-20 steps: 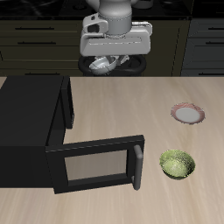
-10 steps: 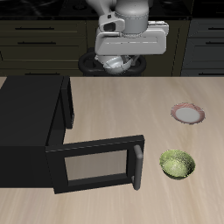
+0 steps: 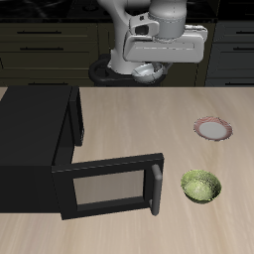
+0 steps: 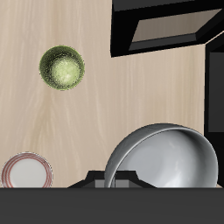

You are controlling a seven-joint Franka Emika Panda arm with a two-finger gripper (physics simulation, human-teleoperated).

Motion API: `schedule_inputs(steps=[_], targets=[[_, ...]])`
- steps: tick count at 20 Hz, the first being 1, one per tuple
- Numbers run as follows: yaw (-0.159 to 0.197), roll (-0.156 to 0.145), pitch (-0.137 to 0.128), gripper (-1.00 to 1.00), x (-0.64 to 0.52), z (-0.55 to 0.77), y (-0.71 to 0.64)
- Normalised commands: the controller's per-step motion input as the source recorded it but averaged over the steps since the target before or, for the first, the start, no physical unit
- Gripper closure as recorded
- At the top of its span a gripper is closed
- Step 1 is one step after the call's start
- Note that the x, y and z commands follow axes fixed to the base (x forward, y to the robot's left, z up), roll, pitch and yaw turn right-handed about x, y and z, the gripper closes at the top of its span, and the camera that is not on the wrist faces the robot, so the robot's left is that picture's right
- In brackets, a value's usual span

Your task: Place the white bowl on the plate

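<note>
Bare tabletop (image 3: pixel 139 124) separates the plate (image 3: pixel 211 129) from the hand (image 3: pixel 151 71) clamped on the white bowl (image 4: pixel 166 157).

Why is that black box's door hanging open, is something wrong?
Nothing looks broken or spilled. The microwave's door stands swung open over the table. The end effector holds the white bowl tilted in the air; the plate sits bare.

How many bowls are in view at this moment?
2: the white bowl held up in the gripper above the table's back, and a green leafy bowl on the table near the open microwave's door.
</note>
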Motion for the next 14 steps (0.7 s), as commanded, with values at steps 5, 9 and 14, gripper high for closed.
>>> schedule_inputs(steps=[5, 9, 14], targets=[[0.026, -0.058, -0.077, 1.0, -0.36, -0.01, 0.27], [-0.038, 0.006, 0.002, 1.0, -0.29, -0.11, 0.18], [-0.019, 0.002, -0.006, 1.0, -0.28, -0.08, 0.1]])
